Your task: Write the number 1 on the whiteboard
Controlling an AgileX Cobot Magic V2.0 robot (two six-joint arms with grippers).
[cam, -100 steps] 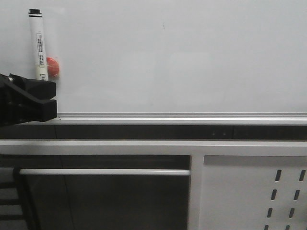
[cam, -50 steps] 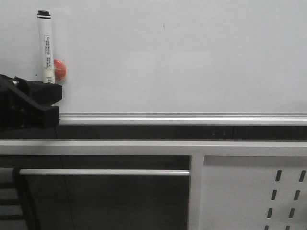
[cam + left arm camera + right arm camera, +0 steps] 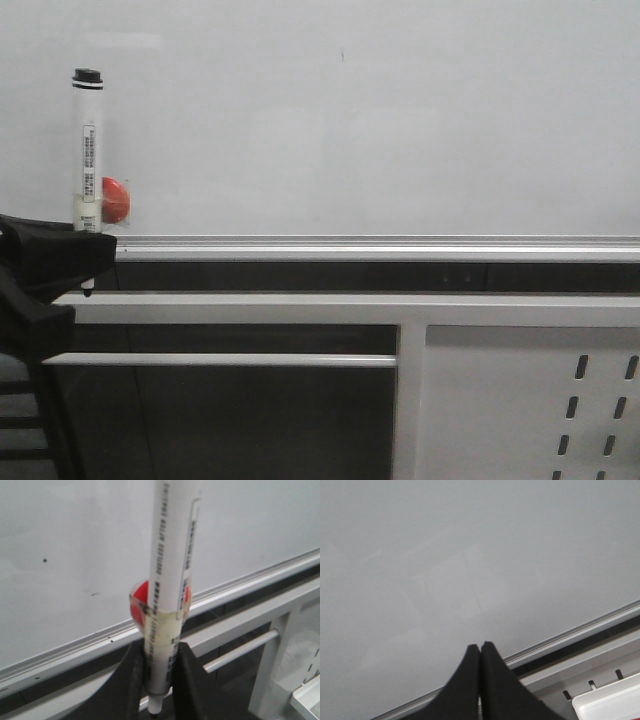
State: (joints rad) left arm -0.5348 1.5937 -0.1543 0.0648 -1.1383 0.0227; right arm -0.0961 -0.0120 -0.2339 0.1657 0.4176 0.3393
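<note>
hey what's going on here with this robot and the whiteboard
The left tool is clamped on a white marker, held upright at the whiteboard's lower left, next to a red piece that moves with it. The marker's dark tip points down, below the fingers, not at the board. No number 1 shows on the board, only tiny specks. The right tool is shut and empty, facing the board.

The whiteboard stands upright, a wide glossy white-grey sheet with a silver rail along its lower edge. Its face carries only a few small dark specks; no marker stroke for the number 1 shows on it.
</note>
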